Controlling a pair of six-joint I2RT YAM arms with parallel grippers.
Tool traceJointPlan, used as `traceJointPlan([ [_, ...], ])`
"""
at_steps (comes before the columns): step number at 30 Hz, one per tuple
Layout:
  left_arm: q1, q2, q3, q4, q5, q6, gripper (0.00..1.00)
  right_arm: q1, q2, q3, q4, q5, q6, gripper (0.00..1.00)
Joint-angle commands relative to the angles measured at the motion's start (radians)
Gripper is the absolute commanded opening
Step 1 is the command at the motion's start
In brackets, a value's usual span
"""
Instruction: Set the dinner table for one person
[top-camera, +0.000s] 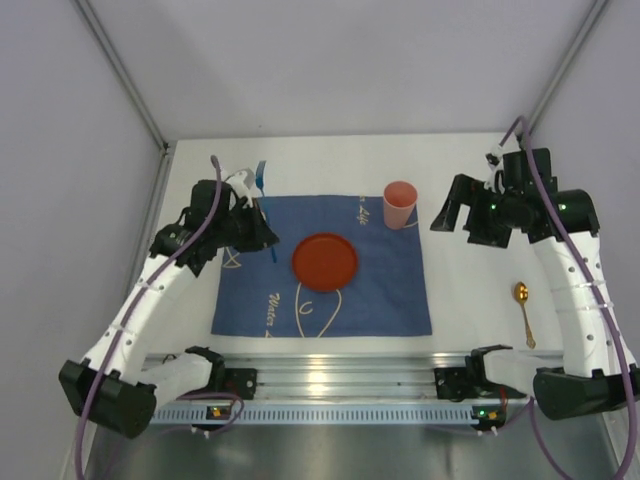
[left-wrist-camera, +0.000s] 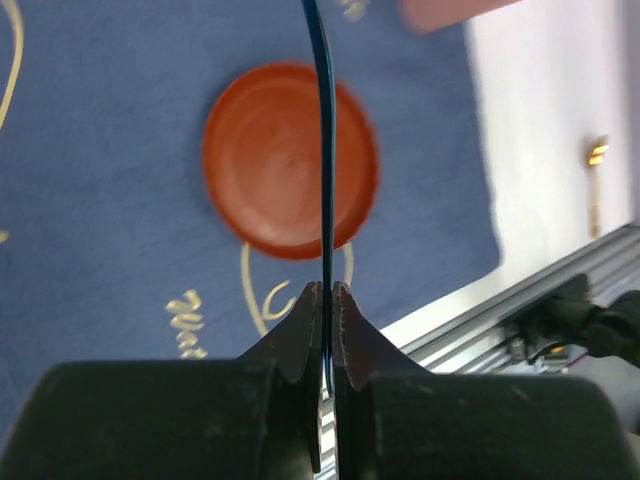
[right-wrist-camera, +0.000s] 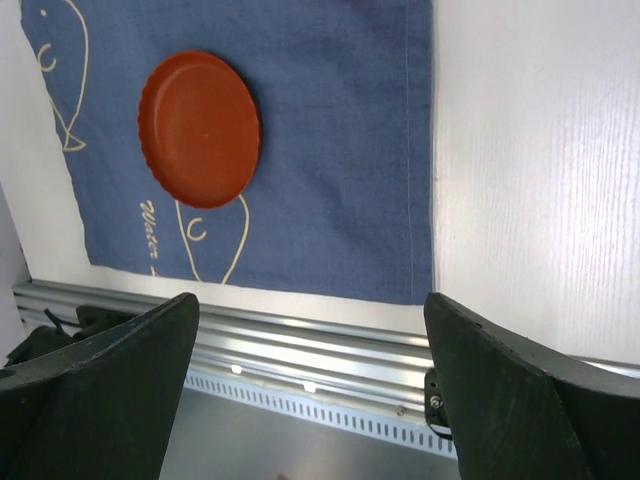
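The white dinner table (top-camera: 470, 290) carries a blue cloth (top-camera: 380, 290) with a red plate (top-camera: 324, 262) at its middle. A pink cup (top-camera: 400, 204) stands at the cloth's far right corner. A gold spoon (top-camera: 523, 310) lies on the bare table at the right. My left gripper (top-camera: 266, 236) is shut on a thin blue utensil (top-camera: 262, 185), held above the cloth's left side. In the left wrist view my left gripper (left-wrist-camera: 327, 290) pinches the utensil (left-wrist-camera: 324, 150) edge-on over the plate (left-wrist-camera: 270, 160). My right gripper (top-camera: 455, 225) is open and empty, right of the cup.
A slotted aluminium rail (top-camera: 330, 375) runs along the near edge, also seen in the right wrist view (right-wrist-camera: 300, 345). Grey walls close in the back and sides. In the right wrist view the open right gripper (right-wrist-camera: 311, 305) hangs over the bare table right of the cloth.
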Motion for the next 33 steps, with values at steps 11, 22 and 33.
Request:
traceJointPlan([
  [11,0.234,0.428,-0.193,-0.038,0.399,0.225,0.0,0.016,-0.03,-0.045,0.027,-0.036,0.001,0.95],
  [22,0.241,0.559,-0.139,-0.074,0.253,0.234,0.01,0.023,-0.045,-0.074,0.021,-0.019,-0.012,0.95],
  [33,0.249,0.566,-0.105,-0.152,0.058,0.222,0.37,0.032,-0.03,-0.073,0.026,0.0,-0.018,0.96],
])
